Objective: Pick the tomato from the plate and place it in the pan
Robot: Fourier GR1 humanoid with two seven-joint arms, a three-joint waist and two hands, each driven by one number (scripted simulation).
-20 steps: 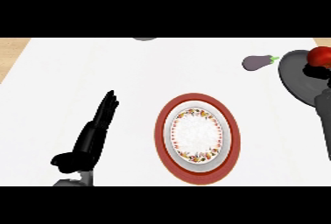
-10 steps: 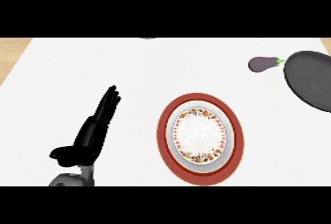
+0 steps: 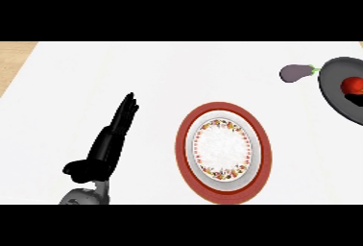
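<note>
Tomato (image 3: 351, 85) is now sitting in the pan (image 3: 334, 98), right hand still in view at the tomato; left hand (image 3: 106, 144) is resting open, empty. Placing looks done, nothing more needing moving.

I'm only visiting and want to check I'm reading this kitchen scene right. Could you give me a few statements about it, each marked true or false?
1. The tomato lies in the pan. True.
2. A second tomato sits on the plate. False: nothing lies on the plate.
3. The eggplant is inside the pan. False: it lies on the counter, just beside the pan's left rim.
4. The left hand is open, with straight fingers, and holds nothing. True.
5. The right hand is gripping the plate. False: the right hand's fingers show at the tomato.
</note>
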